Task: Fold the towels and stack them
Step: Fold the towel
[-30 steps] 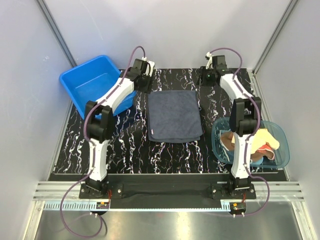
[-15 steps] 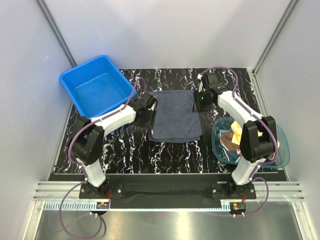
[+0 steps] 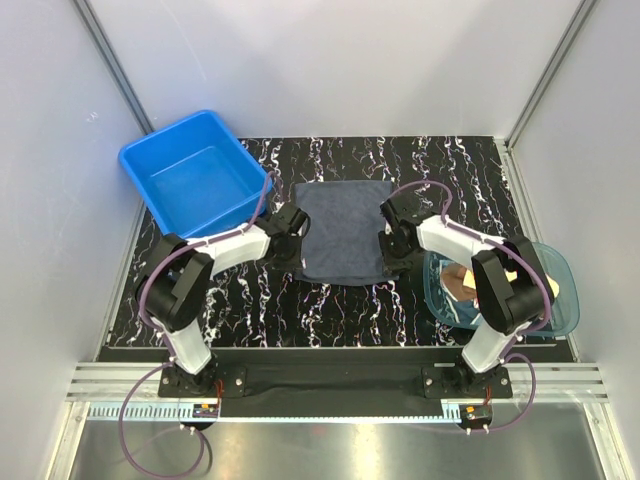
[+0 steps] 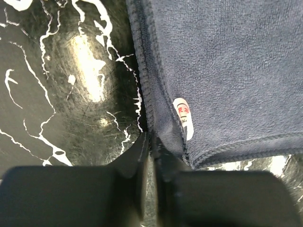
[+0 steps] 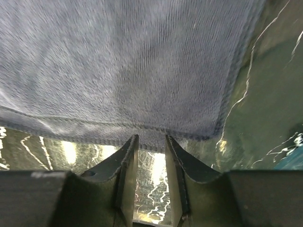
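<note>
- We list one navy towel (image 3: 345, 228), flat on the worktop (image 3: 340, 305).
- Left claw (image 4: 150, 140): closed on its side hem.
- Right claw (image 5: 150, 140): parted, tips at its edge.

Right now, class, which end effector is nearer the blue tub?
Left. The left end effector pinches the navy towel at its left edge, near the blue tub; the right end effector is at the towel's right edge.

A towel (image 3: 345, 230) is laid flat at the middle of the bench (image 3: 340, 300). The tub (image 3: 190, 170) is placed at the far left. The bowl (image 3: 555, 295) is placed at the near right, with other towels (image 3: 458, 281) in it. The left gripper (image 4: 150, 139) is set at the flat towel's left edge, the right gripper (image 5: 150, 142) at its right edge.
</note>
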{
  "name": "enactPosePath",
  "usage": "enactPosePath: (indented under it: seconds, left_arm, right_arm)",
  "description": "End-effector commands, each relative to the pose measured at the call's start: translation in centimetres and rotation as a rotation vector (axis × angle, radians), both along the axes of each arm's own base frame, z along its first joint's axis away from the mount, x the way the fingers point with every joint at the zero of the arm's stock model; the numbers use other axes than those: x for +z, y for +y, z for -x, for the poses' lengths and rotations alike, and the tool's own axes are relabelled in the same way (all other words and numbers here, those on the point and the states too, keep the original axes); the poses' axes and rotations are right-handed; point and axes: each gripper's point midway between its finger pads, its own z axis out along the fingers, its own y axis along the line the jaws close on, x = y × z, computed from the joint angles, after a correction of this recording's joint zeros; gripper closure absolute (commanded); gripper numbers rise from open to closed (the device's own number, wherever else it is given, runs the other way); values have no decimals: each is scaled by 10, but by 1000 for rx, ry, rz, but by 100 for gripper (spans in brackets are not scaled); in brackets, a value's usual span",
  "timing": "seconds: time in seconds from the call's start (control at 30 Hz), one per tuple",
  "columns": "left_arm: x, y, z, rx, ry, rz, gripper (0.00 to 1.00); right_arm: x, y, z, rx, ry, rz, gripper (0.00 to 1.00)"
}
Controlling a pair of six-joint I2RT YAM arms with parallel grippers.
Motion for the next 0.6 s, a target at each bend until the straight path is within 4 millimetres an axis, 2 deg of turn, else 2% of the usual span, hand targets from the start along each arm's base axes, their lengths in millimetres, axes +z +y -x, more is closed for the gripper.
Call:
enactPosePath:
  seconds: [0.0, 0.2, 0.23, 0.3, 0.37, 0.4, 0.57]
  left_arm:
    - [2, 9, 4, 34, -18, -22, 100]
    - [2, 25, 21, 71, 5, -55, 100]
    - [7, 25, 23, 80, 1, -43, 100]
    - [10, 26, 29, 88, 7, -24, 89]
    - [24, 23, 29, 96, -14, 8, 71]
    - [30, 21, 28, 97, -21, 20, 55]
    - [71, 3, 9, 92, -96, 107, 47]
  right_arm:
    - [8, 3, -1, -21, -75, 14, 65]
    - [0, 8, 24, 5, -41, 34, 67]
    - [1, 9, 25, 4, -45, 35, 67]
    - [7, 12, 28, 9, -47, 20, 66]
    - [16, 14, 27, -1, -58, 6, 66]
    - [25, 15, 24, -4, -77, -6, 64]
    - [60, 19, 6, -56, -151, -18, 62]
